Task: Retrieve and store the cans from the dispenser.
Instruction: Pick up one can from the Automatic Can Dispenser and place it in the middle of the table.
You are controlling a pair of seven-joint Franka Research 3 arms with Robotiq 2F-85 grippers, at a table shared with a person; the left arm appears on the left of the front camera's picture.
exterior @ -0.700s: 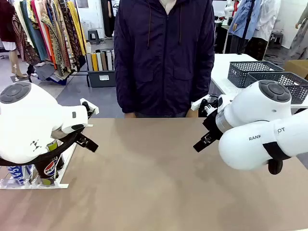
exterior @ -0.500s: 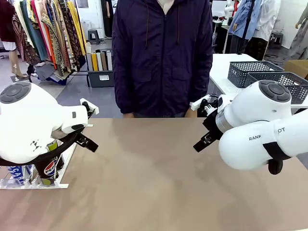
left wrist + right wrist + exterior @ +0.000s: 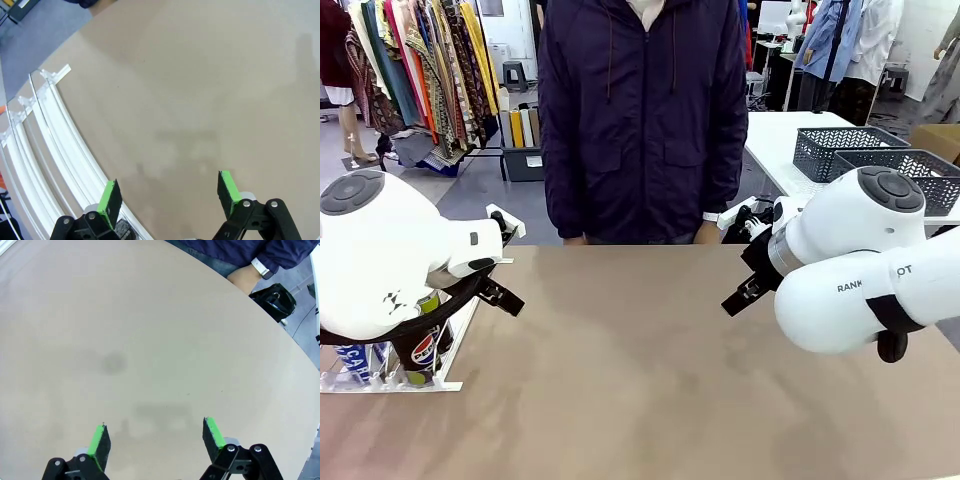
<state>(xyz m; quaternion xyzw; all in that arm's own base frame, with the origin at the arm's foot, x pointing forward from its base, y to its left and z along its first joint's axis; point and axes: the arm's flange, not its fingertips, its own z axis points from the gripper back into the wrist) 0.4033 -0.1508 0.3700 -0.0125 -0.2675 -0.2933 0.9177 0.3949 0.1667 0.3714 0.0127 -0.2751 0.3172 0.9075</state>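
Note:
The white dispenser sits at the table's left edge, half hidden under my left arm. At its low end stand a blue can and a black Pepsi-logo can. The dispenser's curved white rails run along the left of the left wrist view. My left gripper hangs open over bare table beside the rails, holding nothing. My right gripper is open too, above bare tabletop on the right side.
A person in a dark jacket stands at the far edge of the table, one hand resting by it. Dark grey mesh baskets stand on a white table at the back right. The tan tabletop lies between the arms.
The person has shifted slightly to the left behind the table. Both arms are still.

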